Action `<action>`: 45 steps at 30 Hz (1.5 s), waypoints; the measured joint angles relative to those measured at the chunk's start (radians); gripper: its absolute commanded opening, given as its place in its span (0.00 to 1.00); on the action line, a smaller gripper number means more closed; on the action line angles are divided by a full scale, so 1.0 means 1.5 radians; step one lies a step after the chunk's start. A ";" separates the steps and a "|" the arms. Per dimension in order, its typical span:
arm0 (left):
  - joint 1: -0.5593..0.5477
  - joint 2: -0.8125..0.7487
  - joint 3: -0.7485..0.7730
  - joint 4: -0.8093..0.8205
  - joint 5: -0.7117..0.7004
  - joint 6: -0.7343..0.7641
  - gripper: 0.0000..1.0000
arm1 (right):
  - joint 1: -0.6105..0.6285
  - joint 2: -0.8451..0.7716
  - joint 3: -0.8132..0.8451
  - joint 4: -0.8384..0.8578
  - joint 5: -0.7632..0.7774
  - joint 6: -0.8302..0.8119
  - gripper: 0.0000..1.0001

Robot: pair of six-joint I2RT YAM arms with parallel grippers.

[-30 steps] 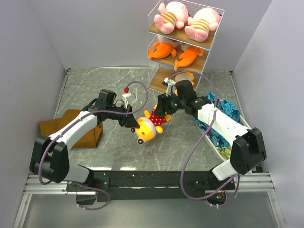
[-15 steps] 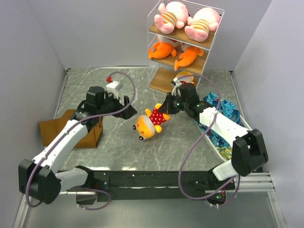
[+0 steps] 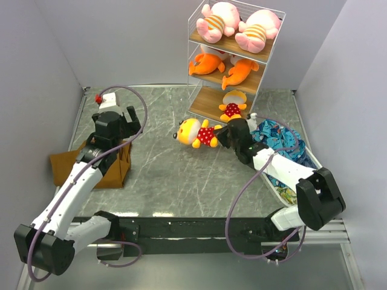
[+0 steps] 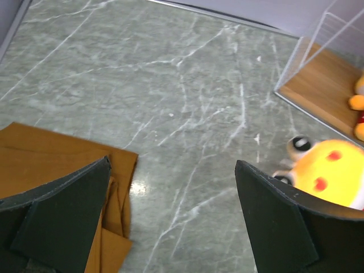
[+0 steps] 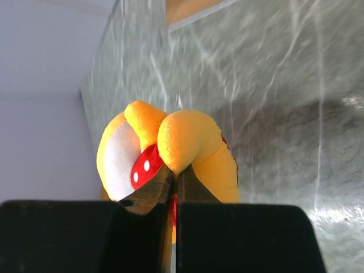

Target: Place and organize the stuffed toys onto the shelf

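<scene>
A yellow stuffed toy in a red polka-dot shirt (image 3: 197, 132) hangs just in front of the shelf (image 3: 269, 49), and my right gripper (image 3: 221, 136) is shut on its leg (image 5: 185, 136). The shelf's top board holds two pink toys (image 3: 216, 19), the middle board two orange ones (image 3: 205, 63), and the bottom board another yellow polka-dot toy (image 3: 231, 107). My left gripper (image 3: 128, 124) stands open with nothing in it, over by the brown cloth (image 3: 107, 172). In the left wrist view the held toy's head (image 4: 327, 176) shows at the right, behind the right finger (image 4: 284, 222).
The brown cloth (image 4: 54, 170) lies folded at the left of the table. A blue patterned cloth (image 3: 283, 145) lies at the right, under my right arm. Grey walls close in the table at the back and on both sides.
My left gripper let go of the yellow toy and drew back left toward the brown cloth. My right gripper shut on the toy's leg and carried it back toward the shelf.
</scene>
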 measured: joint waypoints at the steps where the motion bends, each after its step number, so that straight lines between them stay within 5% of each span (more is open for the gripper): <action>1: 0.000 0.004 0.000 -0.001 -0.007 0.001 0.96 | 0.006 0.000 0.000 0.000 0.029 0.020 0.01; 8: 0.000 0.016 0.000 -0.015 -0.039 0.002 0.96 | 0.125 0.033 0.012 -0.040 0.264 0.208 0.14; 14: 0.000 -0.001 -0.004 -0.012 -0.046 0.005 0.96 | 0.190 0.149 0.076 -0.081 0.329 0.302 0.20; 22: 0.000 -0.013 -0.007 -0.010 -0.078 0.008 0.96 | 0.217 0.201 0.082 -0.082 0.326 0.320 0.59; 25: 0.000 -0.022 -0.011 -0.011 -0.089 0.012 0.96 | 0.218 0.178 0.059 -0.046 0.280 0.225 0.67; 33: 0.000 -0.025 -0.011 -0.010 -0.110 0.020 0.96 | 0.193 0.010 -0.045 -0.039 0.156 -0.091 0.67; 36: 0.000 -0.036 -0.015 -0.008 -0.117 0.022 0.96 | 0.172 -0.019 -0.048 -0.017 0.049 -0.310 0.66; 40: 0.000 -0.077 -0.039 0.013 -0.118 0.022 0.96 | 0.164 -0.021 -0.030 -0.043 -0.084 -0.748 0.66; 45: 0.000 -0.111 -0.060 0.037 -0.117 0.022 0.97 | 0.157 -0.010 -0.021 -0.105 -0.112 -1.129 0.63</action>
